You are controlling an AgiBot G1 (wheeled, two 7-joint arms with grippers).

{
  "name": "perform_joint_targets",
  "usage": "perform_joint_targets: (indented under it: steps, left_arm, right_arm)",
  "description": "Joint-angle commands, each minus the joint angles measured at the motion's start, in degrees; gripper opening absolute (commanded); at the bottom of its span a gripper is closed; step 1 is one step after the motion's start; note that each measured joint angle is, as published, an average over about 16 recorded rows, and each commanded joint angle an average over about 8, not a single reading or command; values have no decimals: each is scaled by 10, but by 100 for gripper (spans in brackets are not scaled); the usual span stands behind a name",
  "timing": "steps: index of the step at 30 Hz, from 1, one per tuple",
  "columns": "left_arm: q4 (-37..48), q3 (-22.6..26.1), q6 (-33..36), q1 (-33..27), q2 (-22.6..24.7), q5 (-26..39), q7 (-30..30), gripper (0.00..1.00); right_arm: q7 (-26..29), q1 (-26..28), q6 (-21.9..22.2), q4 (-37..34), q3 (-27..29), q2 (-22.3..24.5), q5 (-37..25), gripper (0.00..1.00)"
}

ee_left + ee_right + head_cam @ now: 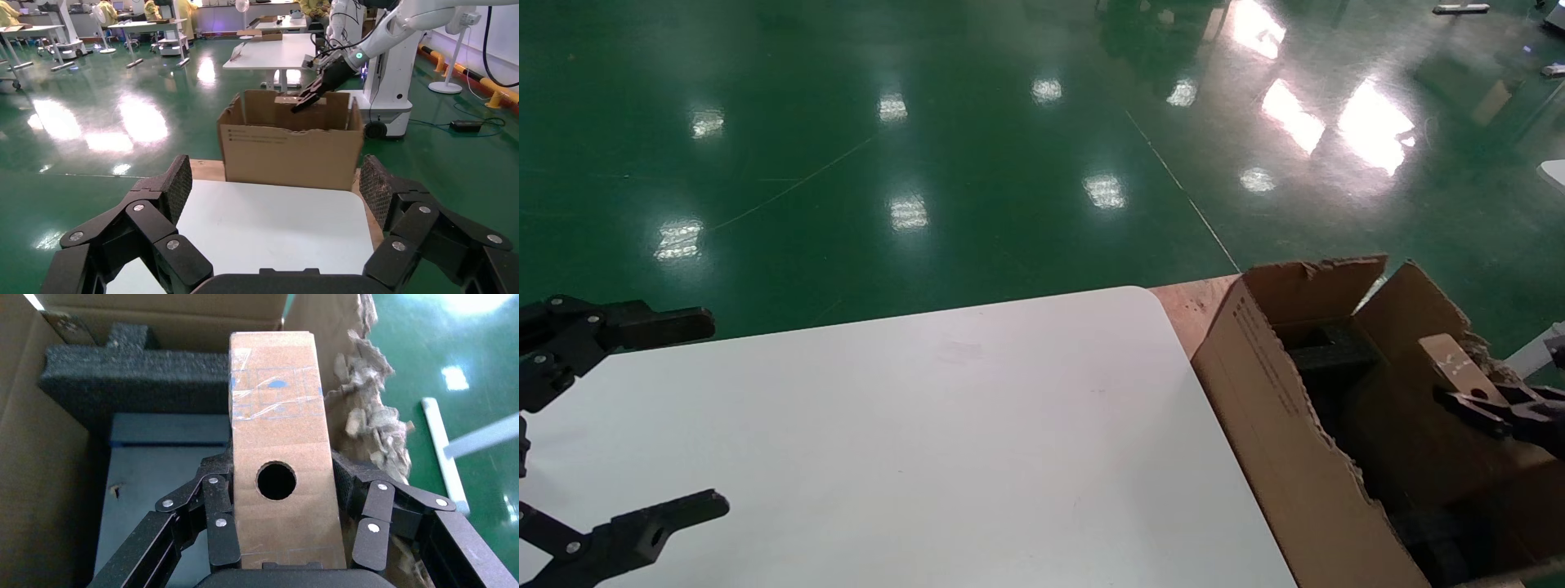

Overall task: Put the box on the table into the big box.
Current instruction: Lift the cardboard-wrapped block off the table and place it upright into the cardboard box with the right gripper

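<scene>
Two grippers show. Right gripper (281, 539) is clamped on the box (278, 459), fingers pressing both long sides, w/ the round black hole facing the wrist camera and clear tape across the upper part. It holds the box over the open big box (1287, 425), above black foam blocks (134, 373) inside, near the torn flap. Left gripper (272, 202) hangs over the table (944, 441) at its left side, jaws spread wide, nothing btw them.
</scene>
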Motion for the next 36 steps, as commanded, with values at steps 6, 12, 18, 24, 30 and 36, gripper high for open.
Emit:
perform_joint_targets:
  steps: [6, 12, 18, 24, 30, 36]
  left_arm:
    - [0, 0, 0, 0, 0, 0, 0, 100]
    - [0, 0, 0, 0, 0, 0, 0, 100]
    - [0, 0, 0, 0, 0, 0, 0, 100]
    - [0, 1, 0, 0, 0, 0, 0, 100]
    - [0, 1, 0, 0, 0, 0, 0, 100]
    - [0, 1, 0, 0, 0, -1, 0, 100]
  right_arm:
    - [4, 19, 26, 42, 0, -3, 14, 0]
    - [15, 18, 29, 54, -2, 7, 9, 0]
    - [23, 6, 17, 49, -2, 17, 1, 0]
    - [20, 2, 10, 41, -3, 18, -3, 0]
    - [12, 4, 13, 37, -6, 15, -3, 0]
    - [11, 5, 16, 32, -12, 13, -9, 34]
